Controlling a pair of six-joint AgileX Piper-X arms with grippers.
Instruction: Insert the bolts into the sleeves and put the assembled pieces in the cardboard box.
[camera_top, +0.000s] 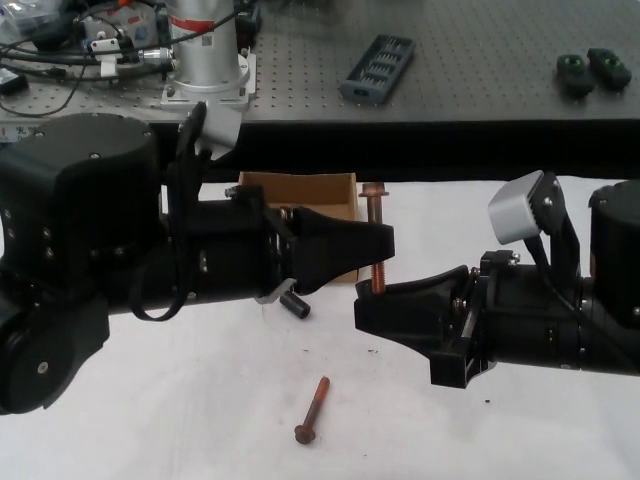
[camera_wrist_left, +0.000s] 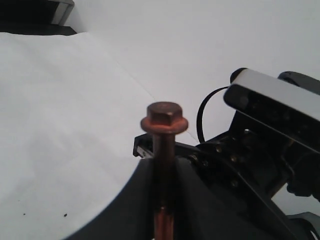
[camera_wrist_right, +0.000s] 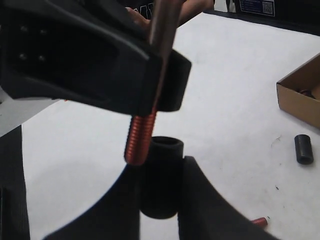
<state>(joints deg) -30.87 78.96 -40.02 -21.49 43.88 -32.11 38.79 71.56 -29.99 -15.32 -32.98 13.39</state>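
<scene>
- Nearest me, a spare bolt (camera_top: 310, 410) lies flat on the white cloth (camera_top: 200, 400), well apart from both arms. It waits its turn.
- My right gripper (camera_wrist_right: 162, 175) is at the right and is clamped on a black sleeve (camera_wrist_right: 161, 185), held upright with its open mouth facing up.
- My left gripper (camera_top: 375, 245) comes in from the left and is clamped on the shank of a copper bolt (camera_wrist_left: 164, 120), head up and threaded end pointing down.
- In the right wrist view the thread tip hangs just beside the sleeve's mouth, about level with the rim. I judge it is not yet inside.
- To do this step well, I should first centre the tip over the bore with a small sideways shift. The shank should be parallel to the sleeve, since it looks slightly tilted.
- Then I lower the left arm slowly and keep the right grip firm, so the sleeve does not tip or slide down. If the threads catch on the rim, I back off and realign rather than push.
- Just beyond the left gripper, a loose sleeve (camera_top: 295, 303) lies on the cloth.
- Farthest is the open cardboard box (camera_top: 300, 185), where the joined piece goes once the bolt is seated.
</scene>
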